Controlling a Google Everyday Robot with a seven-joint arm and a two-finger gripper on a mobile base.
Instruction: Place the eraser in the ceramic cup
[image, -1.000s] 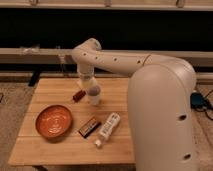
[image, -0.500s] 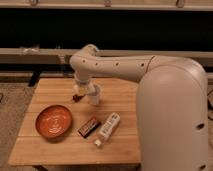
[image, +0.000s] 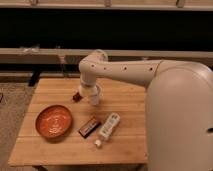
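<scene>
Status: arm's white gripper (image: 89, 91) is well above the light wooden table (image: 50, 150), right at the small plain white ceramic cup (image: 95, 99). White on white, so can't make out whether it's carrying anything, but it's closed. Small dark reddish eraser (image: 76, 96) (my read, it's tiny) lies on the table just beside the cup, on the side twd the round orange bowl (image: 53, 121). It looks apart from the gripper and isn't in the cup, so imo pick not made yet

Handling, judgement only: eraser should be light, rubbery, grippy, a bit squashy, not fragile. Won't slip much, but it's low-profile, so approach has to get close to the wood. Take it across the short width, mid-length, moderate squeeze. Cup is the risk: light, rigid, could tip or chip if nudged, & it sits next to the target. Small mouth, so release centred above the rim

Also on table, nearer front: dark brown flat bar (image: 89, 127) & long white bottle (image: 108, 128) on its side, close together. Not involved
</scene>
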